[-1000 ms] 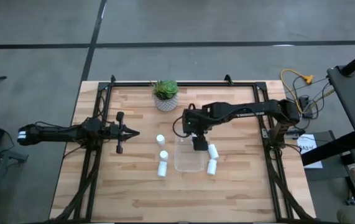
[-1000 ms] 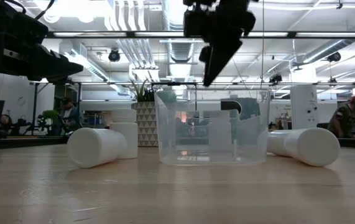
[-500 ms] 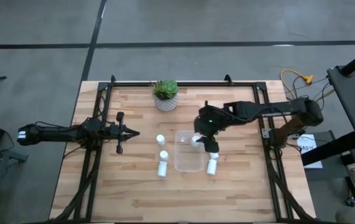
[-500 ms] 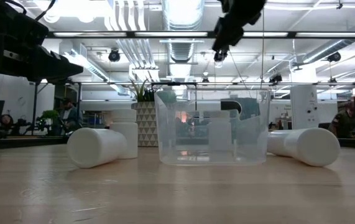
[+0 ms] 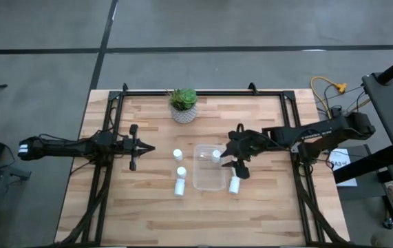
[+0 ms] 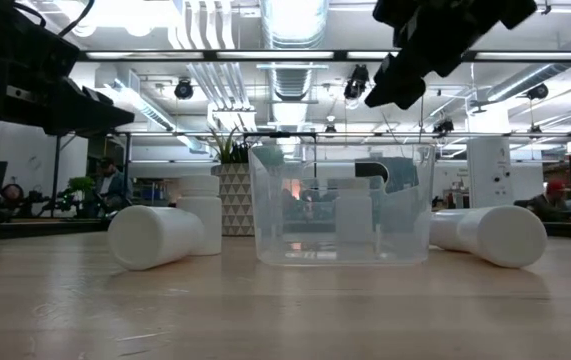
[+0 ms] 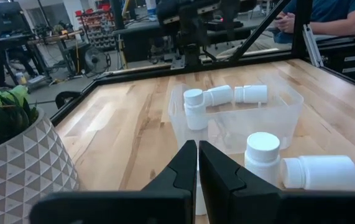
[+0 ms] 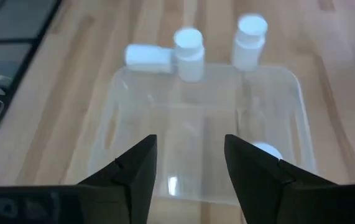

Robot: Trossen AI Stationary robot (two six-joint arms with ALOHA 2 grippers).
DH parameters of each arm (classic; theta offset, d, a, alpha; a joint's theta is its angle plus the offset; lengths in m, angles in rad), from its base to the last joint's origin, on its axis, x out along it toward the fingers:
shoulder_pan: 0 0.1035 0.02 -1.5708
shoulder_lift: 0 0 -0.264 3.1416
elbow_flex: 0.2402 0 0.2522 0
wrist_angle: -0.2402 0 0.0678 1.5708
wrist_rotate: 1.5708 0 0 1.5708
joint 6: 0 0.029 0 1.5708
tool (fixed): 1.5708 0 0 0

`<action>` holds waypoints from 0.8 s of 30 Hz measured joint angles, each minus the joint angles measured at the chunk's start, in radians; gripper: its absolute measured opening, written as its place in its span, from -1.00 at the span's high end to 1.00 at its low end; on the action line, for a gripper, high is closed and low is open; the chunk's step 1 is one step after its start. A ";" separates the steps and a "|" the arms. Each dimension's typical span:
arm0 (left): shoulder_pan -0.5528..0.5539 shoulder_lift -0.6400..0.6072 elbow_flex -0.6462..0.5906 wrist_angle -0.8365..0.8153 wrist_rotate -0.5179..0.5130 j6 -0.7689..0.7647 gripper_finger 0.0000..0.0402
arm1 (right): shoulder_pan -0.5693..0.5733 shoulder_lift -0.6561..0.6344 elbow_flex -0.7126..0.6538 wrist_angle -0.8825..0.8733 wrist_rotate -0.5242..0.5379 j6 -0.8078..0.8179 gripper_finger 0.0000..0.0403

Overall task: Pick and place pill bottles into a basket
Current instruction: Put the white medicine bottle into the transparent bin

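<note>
The clear basket [image 5: 208, 176] stands mid-table; it also shows in the low view [image 6: 340, 205] and the right wrist view [image 8: 133, 118]. One white pill bottle [image 5: 215, 156] stands upright in its far end [image 7: 194, 109]. Three bottles [image 5: 180, 172] lie or stand to its left, and two lie to its right. My right gripper [image 5: 228, 156] is open and empty, raised above the table just right of the basket [image 8: 189, 162]. My left gripper [image 5: 148, 147] is shut and empty at the table's left [image 7: 198, 165].
A whitish pot with a green plant [image 5: 183, 105] stands at the table's far edge. A dark frame [image 5: 203, 91] runs around the tabletop. Bare wood lies along the near edge [image 5: 203, 220]. People show in the room behind.
My right gripper has gone from above the basket's far end toward the table's right edge and now hangs beside the basket. The bottle standing in the basket, covered by the gripper before, is now in plain view from above.
</note>
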State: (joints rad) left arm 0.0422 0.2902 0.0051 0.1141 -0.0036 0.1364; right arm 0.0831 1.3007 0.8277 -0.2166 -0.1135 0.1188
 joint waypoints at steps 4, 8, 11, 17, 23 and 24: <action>0.000 0.009 0.000 0.000 0.000 0.000 1.00 | 0.005 -0.036 -0.062 0.036 0.001 0.024 0.13; 0.000 0.009 0.000 0.004 0.000 0.000 1.00 | 0.005 -0.053 -0.100 0.036 0.002 0.059 0.13; 0.000 0.006 0.000 0.004 0.000 0.000 1.00 | 0.006 -0.057 -0.123 0.039 0.002 0.085 0.13; 0.000 0.009 0.000 0.006 0.000 0.000 1.00 | 0.020 -0.057 -0.170 0.037 0.012 0.196 0.13; 0.000 0.009 0.000 0.006 0.000 -0.001 1.00 | 0.022 -0.057 -0.127 -0.061 0.041 0.297 0.13; 0.000 0.009 0.000 0.006 0.000 -0.001 1.00 | 0.022 -0.057 -0.109 -0.096 0.047 0.322 0.13</action>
State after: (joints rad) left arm 0.0418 0.2989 0.0051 0.1200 -0.0040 0.1349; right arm 0.1054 1.2434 0.7185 -0.3127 -0.0670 0.4403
